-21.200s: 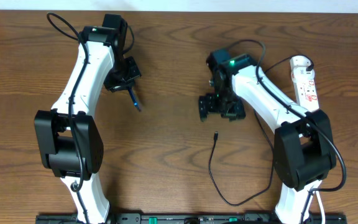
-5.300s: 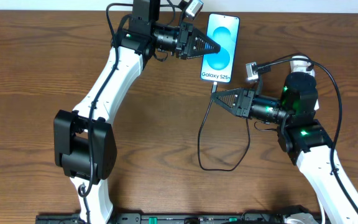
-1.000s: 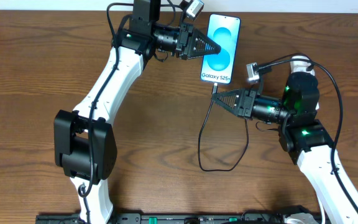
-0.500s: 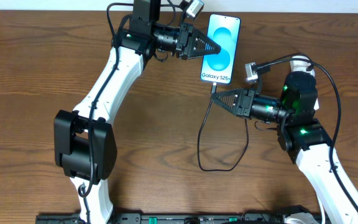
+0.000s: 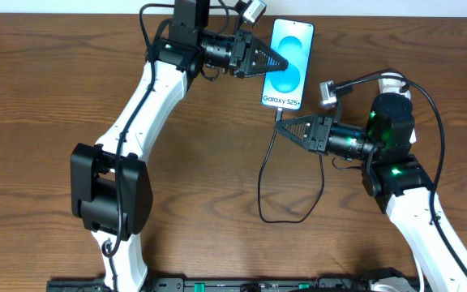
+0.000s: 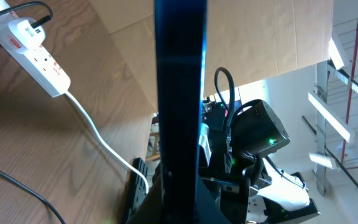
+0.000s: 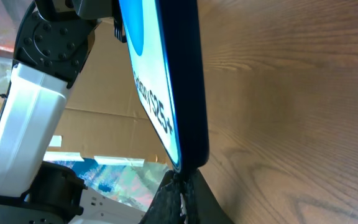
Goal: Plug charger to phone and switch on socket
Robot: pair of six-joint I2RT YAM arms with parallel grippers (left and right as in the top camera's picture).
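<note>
The phone (image 5: 292,39), screen up with blue shapes and "Galaxy S25+" text, is held at the back of the table by my left gripper (image 5: 280,63), which is shut on its left side. My right gripper (image 5: 281,123) is shut on the charger's connector, which meets the phone's bottom edge. The thin black charger cable (image 5: 260,191) loops down across the table. In the left wrist view the phone (image 6: 179,93) is a dark edge-on bar rising from my left gripper (image 6: 179,208). In the right wrist view my right gripper (image 7: 180,196) pinches right under the phone's lower end (image 7: 182,118). The socket (image 6: 37,48) lies far off.
The socket's thick white cord (image 6: 101,140) runs across the wood toward the table edge. In the overhead view only the socket's white end (image 5: 391,79) shows behind the right arm. A black rail (image 5: 242,284) runs along the front edge.
Nothing has visibly moved over the last second. Since the oldest frame both arms have shifted, the phone has come into view in the left gripper, and the charger tip has left the table.
</note>
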